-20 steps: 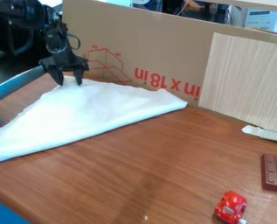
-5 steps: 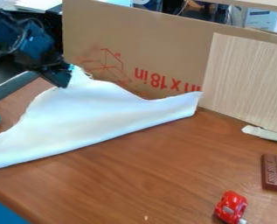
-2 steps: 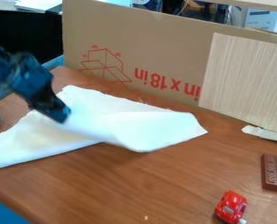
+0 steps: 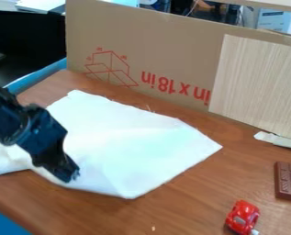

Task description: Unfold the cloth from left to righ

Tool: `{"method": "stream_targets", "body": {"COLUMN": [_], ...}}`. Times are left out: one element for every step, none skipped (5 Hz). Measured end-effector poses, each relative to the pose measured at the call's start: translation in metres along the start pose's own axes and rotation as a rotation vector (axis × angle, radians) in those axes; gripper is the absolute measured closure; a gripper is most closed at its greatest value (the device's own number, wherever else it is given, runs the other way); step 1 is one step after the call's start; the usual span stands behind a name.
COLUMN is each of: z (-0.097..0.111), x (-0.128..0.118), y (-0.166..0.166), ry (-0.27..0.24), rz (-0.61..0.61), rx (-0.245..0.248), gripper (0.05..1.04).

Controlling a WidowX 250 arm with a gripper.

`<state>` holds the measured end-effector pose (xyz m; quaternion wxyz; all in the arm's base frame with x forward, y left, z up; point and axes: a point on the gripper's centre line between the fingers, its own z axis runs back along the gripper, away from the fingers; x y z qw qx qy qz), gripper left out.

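in the camera view, the white cloth (image 4: 129, 142) lies on the brown wooden table (image 4: 190, 197), across the left and middle of the view, spread into a broad, slightly rumpled sheet. one corner points right, another toward the near side, and a third toward the cardboard (image 4: 153, 41) at the back; the left part is bunched near the left edge of the view, with a fold beside the arm. the black arm (image 4: 25, 126) comes in from the left, and the gripper (image 4: 71, 172) slants down at the cloth's near left edge, its tip over the fabric. whether it is open or closed on the cloth i cannot tell. a pale wood-grain panel (image 4: 258, 82) leans upright at the right, with a whitish strip (image 4: 279, 140) at its foot. a brown chocolate bar (image 4: 287, 181) and a red toy car (image 4: 242, 217) sit at the lower right, well apart from the cloth.
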<state>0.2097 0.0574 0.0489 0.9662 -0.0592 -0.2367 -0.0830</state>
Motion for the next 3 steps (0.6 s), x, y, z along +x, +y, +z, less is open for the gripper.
{"method": "stream_targets", "body": {"z": [0.0, 0.003, 0.005], "x": [-0.014, -0.021, -0.019], "y": [-0.022, -0.042, -0.066], "ry": [0.056, 0.104, 0.133], "rz": [-0.006, -0.01, 0.01], "rx": [0.01, 0.005, 0.007], "gripper": [1.034, 1.034, 1.034]}}
